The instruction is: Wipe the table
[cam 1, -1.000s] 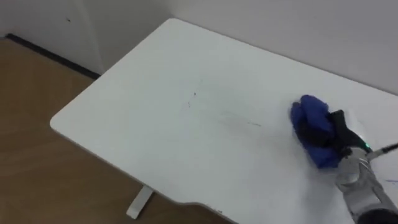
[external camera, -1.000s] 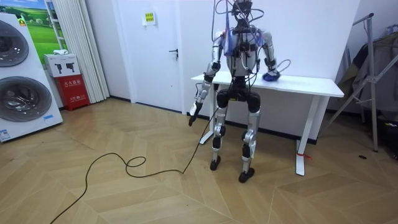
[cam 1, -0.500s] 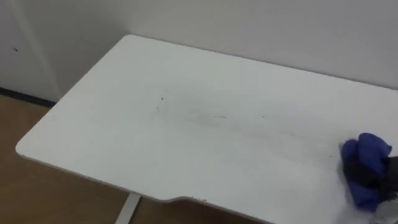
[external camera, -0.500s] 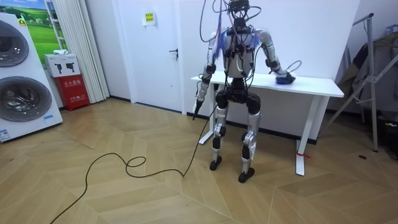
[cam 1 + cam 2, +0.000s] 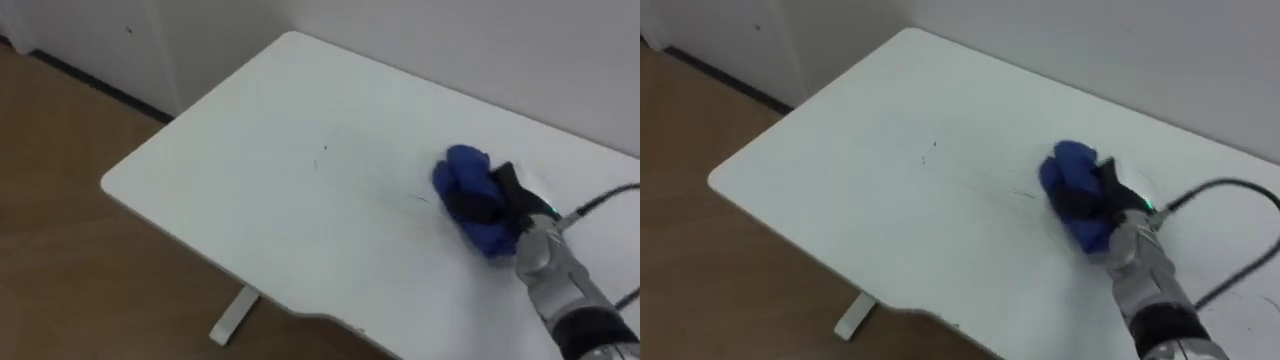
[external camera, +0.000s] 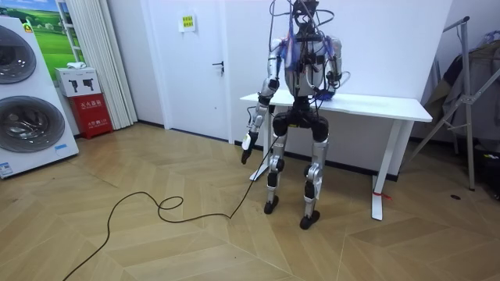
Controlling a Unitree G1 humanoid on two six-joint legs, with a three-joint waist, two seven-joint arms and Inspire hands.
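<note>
left eye view — a white table with a blue cloth lying right of its middle, wadded so tight that little of it meets the top; a pass could well leave strips unwiped. the right hand curls its dark fingers round the cloth, pressing it down.

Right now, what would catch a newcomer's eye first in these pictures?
A bright blue cloth lies on the white table, toward its right side, gripped by the robot's right hand. In the room view, the robot stands at the table, left hand hanging at its side.
</note>
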